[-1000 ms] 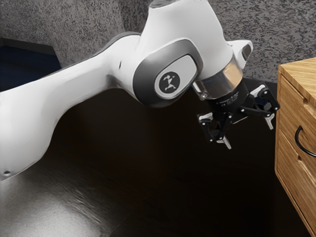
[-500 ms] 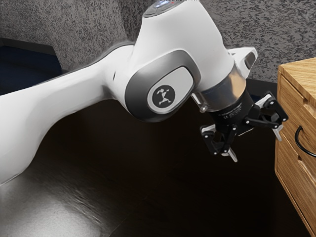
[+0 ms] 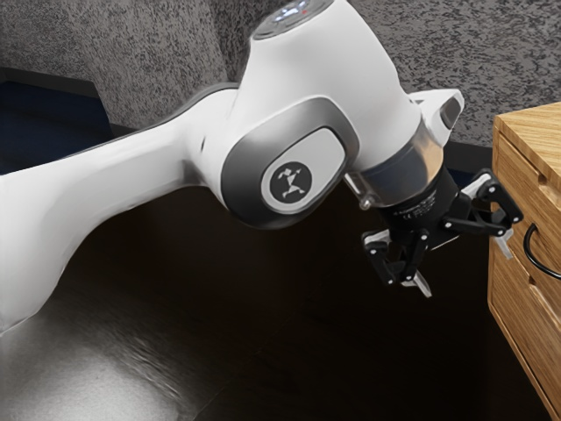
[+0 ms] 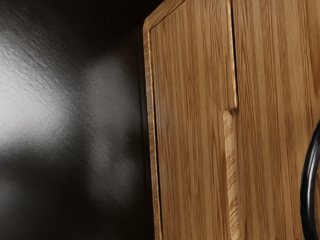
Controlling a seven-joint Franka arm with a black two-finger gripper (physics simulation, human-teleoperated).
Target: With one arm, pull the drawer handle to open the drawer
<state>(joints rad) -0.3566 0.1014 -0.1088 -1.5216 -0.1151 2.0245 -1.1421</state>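
A wooden drawer cabinet [image 3: 526, 228] stands at the exterior view's right edge, its fronts flush with the frame. A black curved handle [image 3: 536, 254] sits on its drawer front. My gripper [image 3: 460, 261] hangs open just to the exterior view's left of that front, the nearer fingertip [image 3: 504, 247] almost at the wood and a short way from the handle. Nothing is between the fingers. In the wrist view the cabinet's wood front [image 4: 200, 125] looms close, with a piece of the black handle [image 4: 311, 185] at the picture's edge.
The cabinet rests on a dark glossy table [image 3: 219, 351]. A grey speckled wall [image 3: 131, 44] rises behind the arm. My white arm [image 3: 175, 193] spans the table from the exterior view's left.
My hand has travelled toward the exterior view's right and slightly lower, closing most of the gap to the drawer front. The fingers stay spread. The drawer has not moved.
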